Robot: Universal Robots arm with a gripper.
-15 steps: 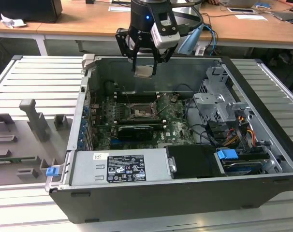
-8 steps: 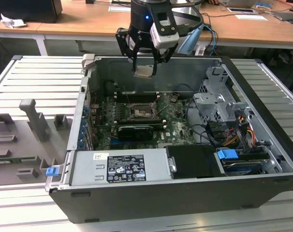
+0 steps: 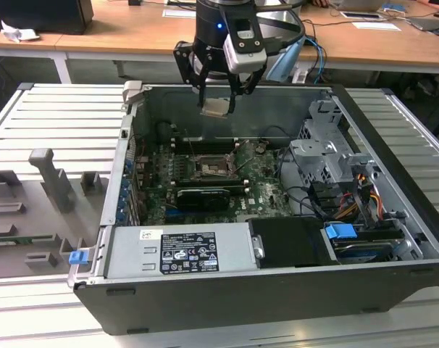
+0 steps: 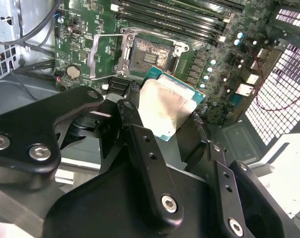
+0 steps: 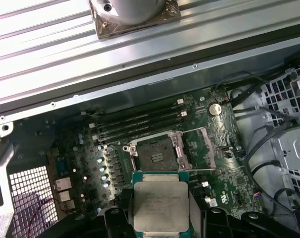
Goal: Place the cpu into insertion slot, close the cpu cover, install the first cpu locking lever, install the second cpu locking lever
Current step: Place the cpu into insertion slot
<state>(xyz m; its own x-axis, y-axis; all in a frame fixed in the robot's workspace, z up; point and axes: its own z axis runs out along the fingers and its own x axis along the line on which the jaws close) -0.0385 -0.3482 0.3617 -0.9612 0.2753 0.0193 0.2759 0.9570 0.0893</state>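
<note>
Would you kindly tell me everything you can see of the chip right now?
The chip is a small flat square with a dull silvery metal face on a green-edged base. The end effector clamps it by two opposite edges, metal face up, in the air above the open computer case. It hangs over the green circuit board, short of the open socket, touching nothing else.

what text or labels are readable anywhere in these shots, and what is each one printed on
No text here can be read with certainty.
White label on the power supply box: lines of print and marks, too small to read.
Face of the cpu: faint lines of print, too blurred to read.
Green circuit board: small white markings, too small to read.
</note>
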